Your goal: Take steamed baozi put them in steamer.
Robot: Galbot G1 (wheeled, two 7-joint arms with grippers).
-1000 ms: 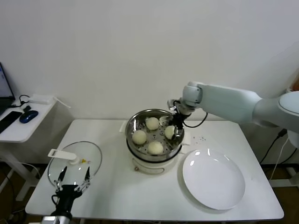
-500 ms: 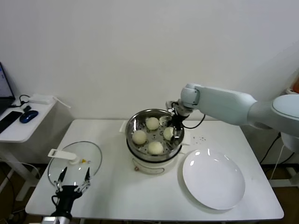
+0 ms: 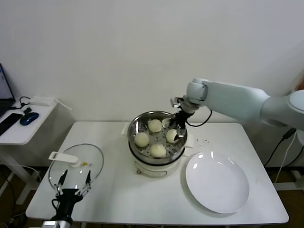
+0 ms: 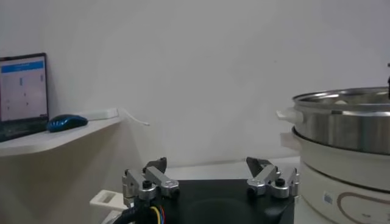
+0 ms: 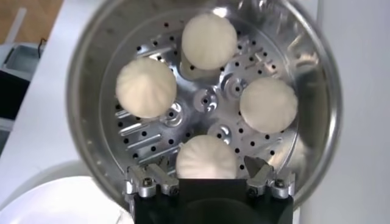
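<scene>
Four small round cream-white steamed baozi sit inside the round shiny stainless-steel steamer, whose perforated basket rests atop a white electric cooker base near the middle of the white table. Seen from the head view, the buns ring the basket's centre at roughly 12, 3, 6 and 9 o'clock, apart from one another; each is a near-round dome with its pleated top facing up, so no long axis can be told. The right pincer hangs over the basket's 3 o'clock side, pointing down, its fingers spread wide and gripping nothing; in the right wrist view the nearest bun lies between the two fingertips, and the pictures do not settle whether they touch it. The left pincer waits raised at the table's 8 o'clock edge, fingers apart and empty, beside the round glass lid with a white handle; the left wrist view shows its open fingers with the steamer's steel wall beyond. A flat round white plate lies bare at 4 o'clock from the steamer, just beside the cooker base.
</scene>
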